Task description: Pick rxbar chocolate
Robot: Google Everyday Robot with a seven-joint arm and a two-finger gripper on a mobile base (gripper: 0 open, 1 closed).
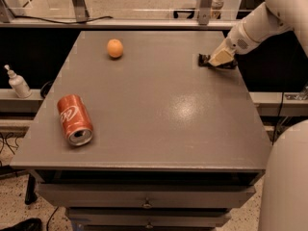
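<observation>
The rxbar chocolate (204,59) is a small black bar at the table's far right edge. Only its dark ends show, on either side of the gripper's cream fingertips. My gripper (220,58) comes in from the upper right on the white arm (255,28) and is closing around the bar. The bar lies on the grey tabletop (159,105).
A red soda can (74,120) lies on its side at the front left. An orange fruit (114,48) sits at the far left-centre. A white bottle (18,82) stands on a ledge left of the table. The robot's white body (284,177) fills the lower right.
</observation>
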